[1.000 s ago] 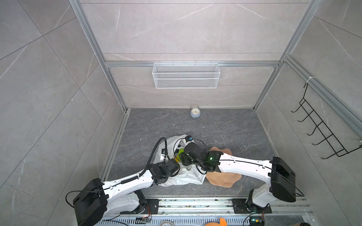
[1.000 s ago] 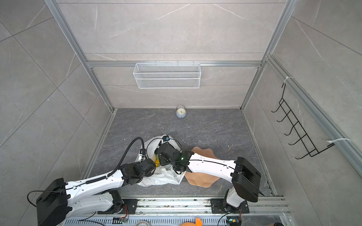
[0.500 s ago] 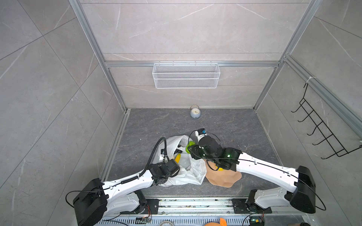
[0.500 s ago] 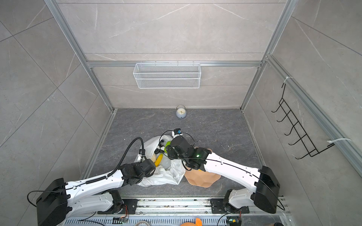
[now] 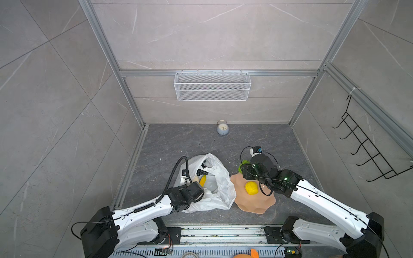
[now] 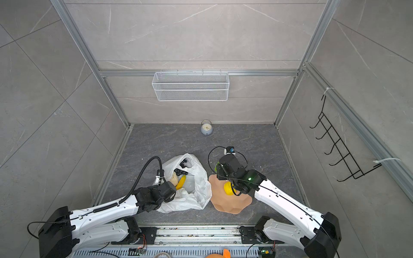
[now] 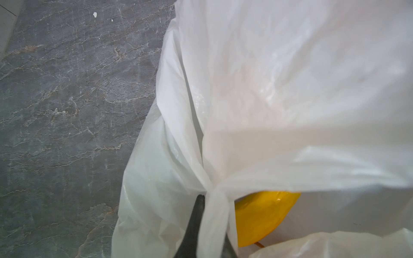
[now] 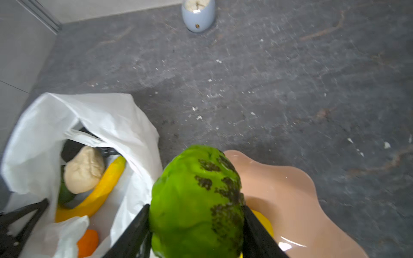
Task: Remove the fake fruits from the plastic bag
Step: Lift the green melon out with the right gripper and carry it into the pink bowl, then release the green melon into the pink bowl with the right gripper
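Green fruit [image 8: 192, 192]: bright, lumpy, dark-blotched (gripped by the right claw [image 8: 196, 206]).
Plastic bag [image 7: 268, 89]: white, crinkled, pinched by the left claw [image 7: 209, 201].

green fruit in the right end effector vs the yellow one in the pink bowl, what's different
The green plastic fruit is clamped in the right end effector; the round yellow plastic fruit lies loose in the peach-pink scalloped bowl. The green one has dark patches; the yellow one is plain. Both are out of the white plastic bag.

One bag [image 5: 220, 178], one bowl [image 5: 252, 206], one clock [image 5: 222, 129]; two fruits [image 5: 251, 188] outside the bag, at least four inside.
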